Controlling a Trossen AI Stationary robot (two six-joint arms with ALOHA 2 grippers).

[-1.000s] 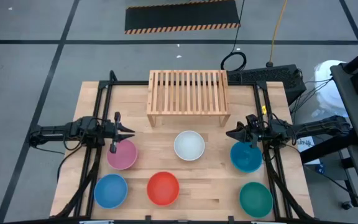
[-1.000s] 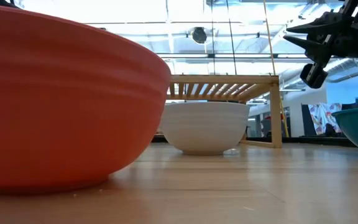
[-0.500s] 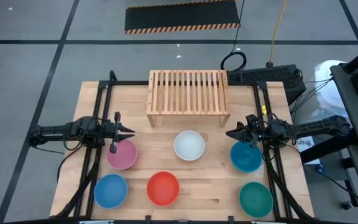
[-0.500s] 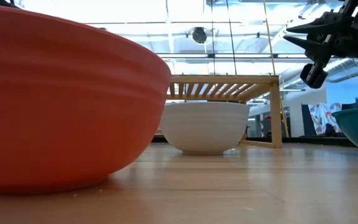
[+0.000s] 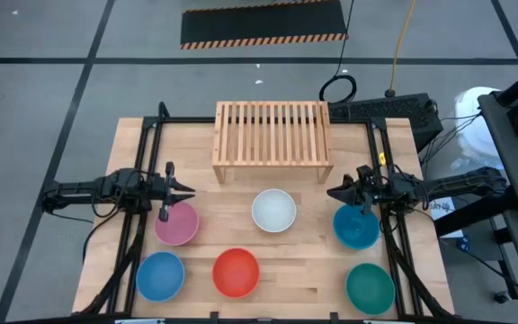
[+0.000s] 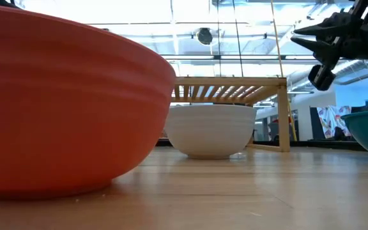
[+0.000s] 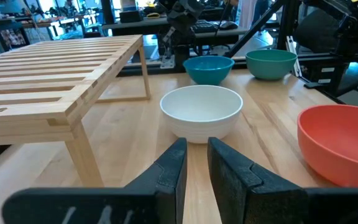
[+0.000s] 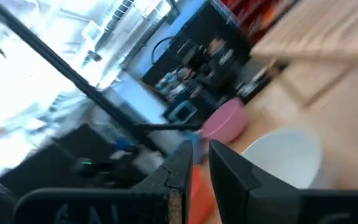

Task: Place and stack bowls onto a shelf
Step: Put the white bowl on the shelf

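Pale wooden tabletop (image 5: 304,261), smooth-planked, carrying all six glossy round plastic bowls; nothing yet on slatted light-wood shelf (image 5: 272,135), so whole job seemingly left. Left gripper (image 5: 187,190), narrowly parted and empty, hovering just beside pink bowl (image 5: 177,223). Right gripper (image 5: 334,193), likewise slightly open and empty, above teal-blue bowl (image 5: 356,227). White bowl (image 5: 273,210) between both pincers; red (image 5: 236,272), blue (image 5: 160,276), green (image 5: 370,287) nearer front edge.

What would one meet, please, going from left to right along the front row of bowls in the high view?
Blue round plastic bowl → red round plastic bowl → green round plastic bowl.
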